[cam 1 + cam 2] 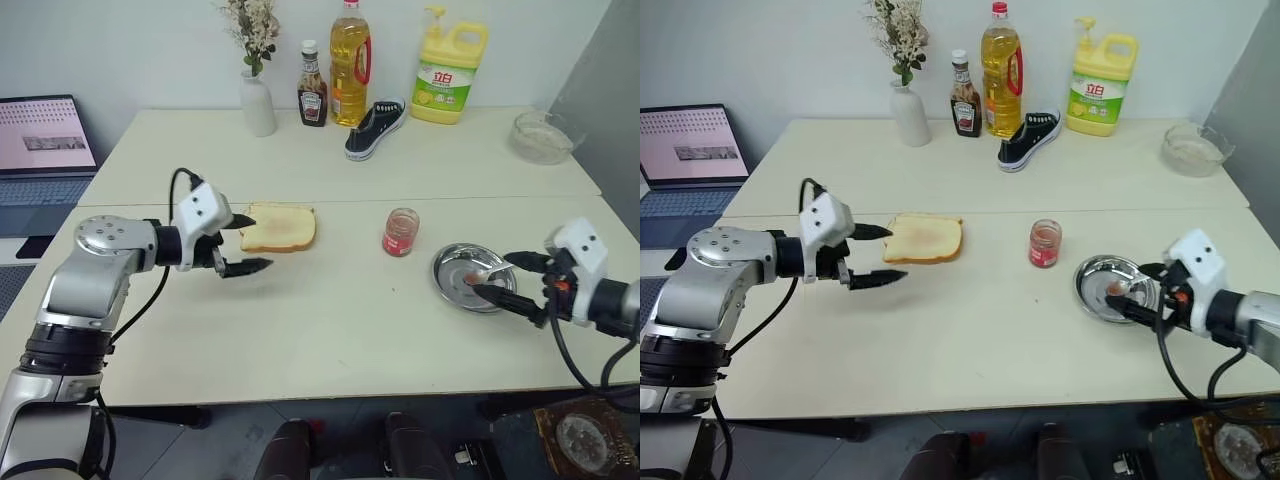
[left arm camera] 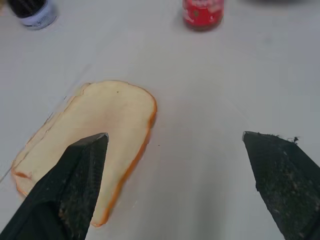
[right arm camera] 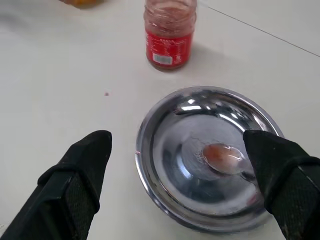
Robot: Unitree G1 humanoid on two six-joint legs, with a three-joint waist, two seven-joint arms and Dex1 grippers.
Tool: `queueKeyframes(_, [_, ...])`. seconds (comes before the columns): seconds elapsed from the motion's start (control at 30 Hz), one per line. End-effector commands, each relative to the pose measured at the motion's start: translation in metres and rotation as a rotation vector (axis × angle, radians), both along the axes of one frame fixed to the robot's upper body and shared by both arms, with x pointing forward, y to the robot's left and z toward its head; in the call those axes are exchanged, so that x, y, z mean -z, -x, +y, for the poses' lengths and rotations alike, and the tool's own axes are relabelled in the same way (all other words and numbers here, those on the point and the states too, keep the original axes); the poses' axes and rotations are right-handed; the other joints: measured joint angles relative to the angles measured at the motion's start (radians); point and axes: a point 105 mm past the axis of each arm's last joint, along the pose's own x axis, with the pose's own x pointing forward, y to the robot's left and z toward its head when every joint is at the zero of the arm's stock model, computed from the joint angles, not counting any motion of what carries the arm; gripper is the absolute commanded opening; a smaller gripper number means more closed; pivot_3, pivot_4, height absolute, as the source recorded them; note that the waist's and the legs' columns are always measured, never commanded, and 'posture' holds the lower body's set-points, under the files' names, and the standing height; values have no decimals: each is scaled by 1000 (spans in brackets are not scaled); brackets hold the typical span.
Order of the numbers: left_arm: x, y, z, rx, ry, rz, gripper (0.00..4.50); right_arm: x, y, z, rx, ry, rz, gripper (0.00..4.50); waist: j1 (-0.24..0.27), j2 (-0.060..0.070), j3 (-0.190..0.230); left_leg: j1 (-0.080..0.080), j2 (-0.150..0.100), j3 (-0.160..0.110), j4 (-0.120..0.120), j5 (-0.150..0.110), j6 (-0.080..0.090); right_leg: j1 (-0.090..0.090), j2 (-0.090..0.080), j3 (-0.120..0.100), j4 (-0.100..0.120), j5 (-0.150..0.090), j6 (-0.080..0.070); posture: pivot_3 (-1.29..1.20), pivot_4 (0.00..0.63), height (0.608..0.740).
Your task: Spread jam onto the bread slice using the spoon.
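Spoon already released: right gripper spread wide and empty over steel dish, next needs to move away without spoon; left gripper likewise spread beside bread slice.

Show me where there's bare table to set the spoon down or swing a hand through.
Bare table runs along the near edge, between the bread slice and the steel dish, and between bread and jam jar. The far edge is crowded: vase, sauce bottle, oil bottle, shoe, detergent jug, glass bowl.

shoe, oil btl, laptop
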Motion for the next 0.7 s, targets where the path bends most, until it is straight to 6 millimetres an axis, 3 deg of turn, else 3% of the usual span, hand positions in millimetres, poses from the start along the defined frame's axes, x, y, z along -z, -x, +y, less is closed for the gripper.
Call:
queueKeyframes(0.03, [-7, -7, 22, -148, 124, -14, 4500, -6, 1, 32, -132, -8, -31, 4468, 1, 0, 0, 0, 0, 0, 0, 0, 0, 0, 1, 0, 0, 0, 0, 0, 150, 740])
queueKeyframes(0.23, [7, -21, 56, -438, 324, -14, 4500, -24, -11, 95, -328, -107, -92, 4468, 3, 0, 0, 0, 1, -1, 0, 0, 0, 0, 1, 0, 0, 1, -1, 0, 150, 740])
queueKeyframes(0.33, [18, -24, 63, -536, 428, 14, 4500, -22, -12, 123, -421, -124, -91, 4468, 4, -1, -1, -1, 1, -3, 0, 0, 0, 0, 1, -1, 0, 2, -3, 0, 150, 740])
queueKeyframes(0.43, [32, -27, 59, -581, 504, 58, 4500, -20, -17, 141, -458, -130, -96, 4468, 9, -2, -1, -1, 0, -3, 0, 0, 0, -1, 0, -1, 0, 4, -5, 0, 150, 740])
queueKeyframes(0.6, [58, -35, 43, -604, 591, 146, 4500, -16, -21, 154, -481, -133, -97, 4468, 14, -2, -1, -1, -1, -2, 1, 0, -1, 0, -2, 0, -1, 4, -5, 0, 150, 740])
queueKeyframes(0.7, [63, -37, 29, -572, 639, 184, 4500, -16, -20, 156, -483, -135, -99, 4468, 13, -2, -1, -1, -2, -2, 1, 0, -1, -1, -2, -1, 0, 4, -5, 0, 150, 740])
